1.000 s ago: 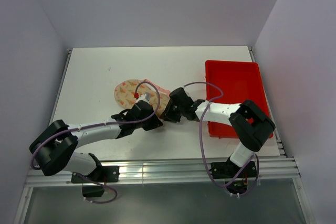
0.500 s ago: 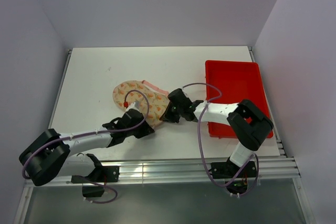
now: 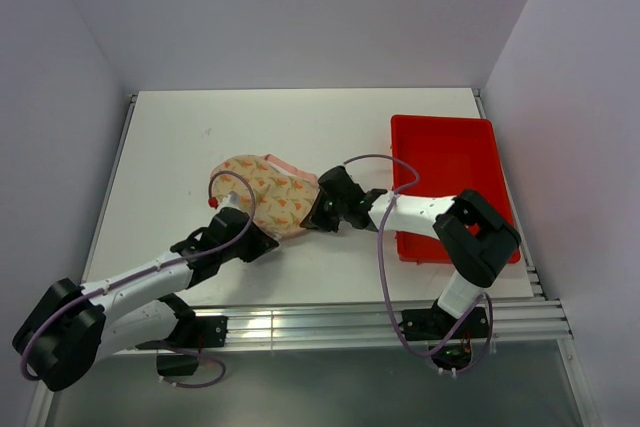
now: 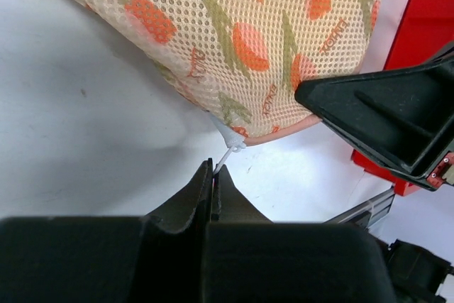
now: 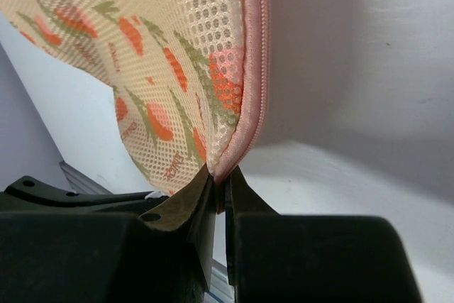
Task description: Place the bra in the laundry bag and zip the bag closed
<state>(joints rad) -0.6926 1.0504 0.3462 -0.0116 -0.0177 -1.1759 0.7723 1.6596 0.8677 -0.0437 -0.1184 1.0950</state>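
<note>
The laundry bag [image 3: 262, 187] lies on the white bench [image 3: 170, 147], a little left of the middle. Its pale mesh outside, printed with small orange and green motifs, faces up. It sits between the two arms, and the red plastic tray [image 3: 455, 152] stands on the bench well to its right.

The left claw [image 4: 213, 175] comes at the bag from the near left side. Its fingers are pressed together on the thin white zipper pull [image 4: 228, 151], which hangs off the bag's near edge. The pull runs from the pink seam straight down into the gap between the tips.

The right claw [image 5: 220, 175] reaches in from the right and pinches the bag's right end. Its fingers are closed on the pink zipper edge [image 5: 255, 69], with the fabric rising up out of the grip. Along the stretch that the right wrist camera shows, the zipper teeth are meshed (the rest of the seam is out of view).

The two claws are close together at the bag's near right corner. Each one's black housing shows in the other's wrist view.
</note>
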